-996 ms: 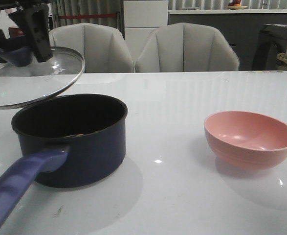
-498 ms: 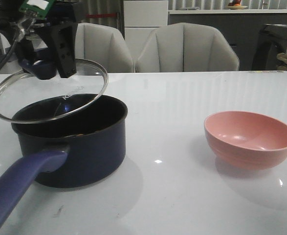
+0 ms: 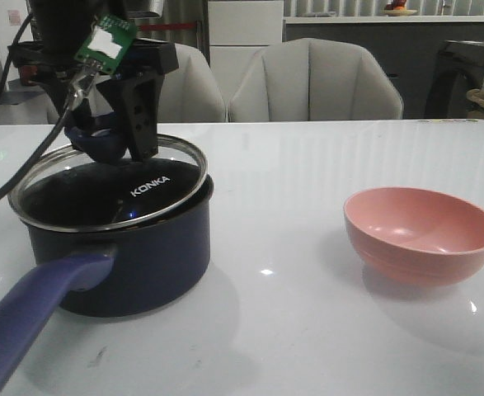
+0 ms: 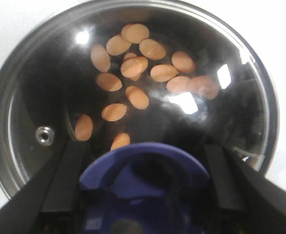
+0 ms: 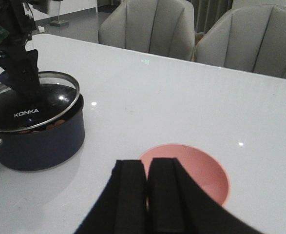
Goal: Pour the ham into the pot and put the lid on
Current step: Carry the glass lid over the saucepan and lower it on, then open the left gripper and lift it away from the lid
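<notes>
So my left gripper [image 3: 110,136] is clamped on the flared purplish-blue knob of the lid [image 3: 134,194], one black finger on each side of it. The lid is clear glass with a shiny steel rim, white KONKA lettering and a small steam vent, and it sits over the mouth of the pot [image 3: 130,260] at a slight tilt, its far edge a bit higher than the near one. I can't tell if the rim is fully seated all the way round.

The pot is a dark navy saucepan with straight walls, a black interior and a long smooth purplish-blue handle sticking out toward the camera. Through the glass you can see the ham [image 4: 133,68]: a scatter of small oval orange-pink pieces lying on the dark bottom, some overlapping.

Off to the right, well apart from the pot, there's a round pink bowl [image 3: 421,233], glossy inside, with nothing in it that I can see. Everything sits on a shiny white table [image 3: 307,330].

My right gripper [image 5: 146,183] hangs back on the near side, short of the bowl, with its fingers pressed together, holding nothing.
</notes>
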You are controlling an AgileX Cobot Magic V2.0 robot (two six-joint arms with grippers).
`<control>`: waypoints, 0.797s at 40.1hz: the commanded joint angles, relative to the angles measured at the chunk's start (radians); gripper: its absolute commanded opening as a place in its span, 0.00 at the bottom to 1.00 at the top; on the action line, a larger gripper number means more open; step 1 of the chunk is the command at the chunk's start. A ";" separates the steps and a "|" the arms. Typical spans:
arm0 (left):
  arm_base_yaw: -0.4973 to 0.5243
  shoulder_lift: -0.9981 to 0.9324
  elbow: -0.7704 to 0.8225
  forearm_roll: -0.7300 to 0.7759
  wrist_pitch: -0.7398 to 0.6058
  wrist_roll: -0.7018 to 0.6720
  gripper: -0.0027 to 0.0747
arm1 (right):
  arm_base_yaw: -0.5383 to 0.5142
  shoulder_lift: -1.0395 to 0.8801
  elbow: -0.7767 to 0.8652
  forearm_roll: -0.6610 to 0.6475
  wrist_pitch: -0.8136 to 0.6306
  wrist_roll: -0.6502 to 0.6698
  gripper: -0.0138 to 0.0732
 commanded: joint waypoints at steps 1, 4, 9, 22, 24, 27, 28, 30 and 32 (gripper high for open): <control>-0.009 -0.045 -0.031 -0.009 0.055 -0.001 0.18 | 0.003 0.001 -0.028 0.005 -0.080 -0.007 0.34; -0.009 -0.045 -0.031 -0.009 0.055 -0.001 0.18 | 0.003 0.001 -0.028 0.005 -0.080 -0.007 0.34; -0.009 -0.043 -0.031 -0.009 0.055 -0.001 0.18 | 0.003 0.001 -0.028 0.005 -0.080 -0.007 0.34; -0.009 -0.030 -0.031 -0.021 0.055 -0.001 0.35 | 0.003 0.001 -0.028 0.005 -0.080 -0.007 0.34; -0.009 -0.030 -0.031 -0.021 0.055 -0.001 0.43 | 0.003 0.001 -0.028 0.005 -0.080 -0.007 0.34; -0.009 -0.030 -0.031 -0.021 0.055 -0.001 0.58 | 0.003 0.001 -0.028 0.005 -0.080 -0.007 0.34; -0.009 -0.030 -0.031 -0.021 0.055 -0.001 0.62 | 0.003 0.001 -0.028 0.005 -0.080 -0.007 0.34; -0.009 -0.030 -0.031 -0.021 0.055 -0.001 0.72 | 0.003 0.001 -0.028 0.005 -0.080 -0.007 0.34; -0.009 -0.030 -0.033 -0.019 0.055 -0.001 0.78 | 0.003 0.001 -0.028 0.005 -0.080 -0.007 0.34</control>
